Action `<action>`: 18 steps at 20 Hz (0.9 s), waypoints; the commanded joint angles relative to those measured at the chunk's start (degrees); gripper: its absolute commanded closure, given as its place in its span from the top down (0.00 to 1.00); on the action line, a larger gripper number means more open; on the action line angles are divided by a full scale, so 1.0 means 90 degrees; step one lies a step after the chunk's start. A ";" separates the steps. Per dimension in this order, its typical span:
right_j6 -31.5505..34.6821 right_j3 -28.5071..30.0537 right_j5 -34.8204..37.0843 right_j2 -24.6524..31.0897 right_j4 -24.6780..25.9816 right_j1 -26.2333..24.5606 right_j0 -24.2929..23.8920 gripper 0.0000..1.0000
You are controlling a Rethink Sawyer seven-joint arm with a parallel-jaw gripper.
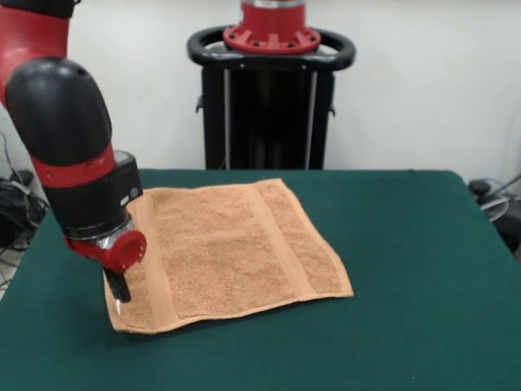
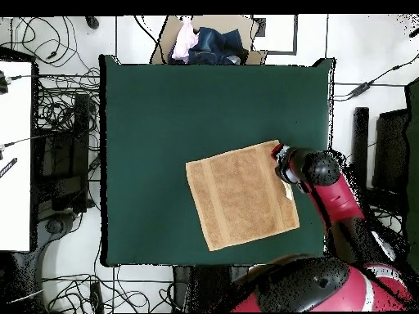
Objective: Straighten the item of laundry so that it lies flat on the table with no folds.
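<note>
Orange-tan terry-cloth hand towel [image 1: 236,252], roughly square, two flat woven bands running across it, spread open on dark green felt-topped rectangular table [image 1: 407,244]. Almost flat already, no obvious fold across the middle; slightly skewed to the table edges in the overhead view. Lying toward one side of the tabletop, near one table edge, wide bare green on the other sides.

Red and black robot arm reaching down at one towel corner. Dark gripper [image 1: 120,289] right at the towel's edge, tip seemingly touching or just above the cloth. Fingers closed but mostly hidden; cannot tell whether pinching cloth at all.

Risks from here, as judgement only. Lifting with cloth caught between the fingers likely to drag the corner up and fold it back over the towel. Sideways motion while pressing down likely to bunch the terry pile into ridges. Pulling outward toward the close table edge liable to slide the towel partly off the table. Small white label not made out clearly in either view.
</note>
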State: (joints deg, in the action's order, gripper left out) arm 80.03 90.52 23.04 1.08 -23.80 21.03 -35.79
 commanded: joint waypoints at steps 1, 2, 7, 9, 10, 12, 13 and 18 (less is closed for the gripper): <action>0.2458 0.0046 0.1222 -0.0380 -0.0490 0.0736 0.0491 0.00; 0.2465 0.0028 0.1342 -0.0416 -0.0489 0.0784 0.0502 0.00; 0.2742 -0.0215 0.2082 -0.0717 -0.0398 0.1025 0.0675 0.00; 0.2791 -0.0275 0.2053 -0.0725 -0.0390 0.0992 0.0693 0.00; 0.2761 -0.0249 0.1827 -0.0668 -0.0429 0.0912 0.0673 0.00; 0.2575 -0.0196 0.1207 -0.0382 -0.0536 0.0603 0.0493 0.00; 0.2455 -0.0153 0.0848 -0.0153 -0.0611 0.0418 0.0338 0.00; 0.2327 -0.0676 0.0319 -0.0120 -0.0483 -0.0068 0.0250 0.00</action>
State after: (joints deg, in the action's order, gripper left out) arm 87.64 86.41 32.13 -3.66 -25.48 27.32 -33.03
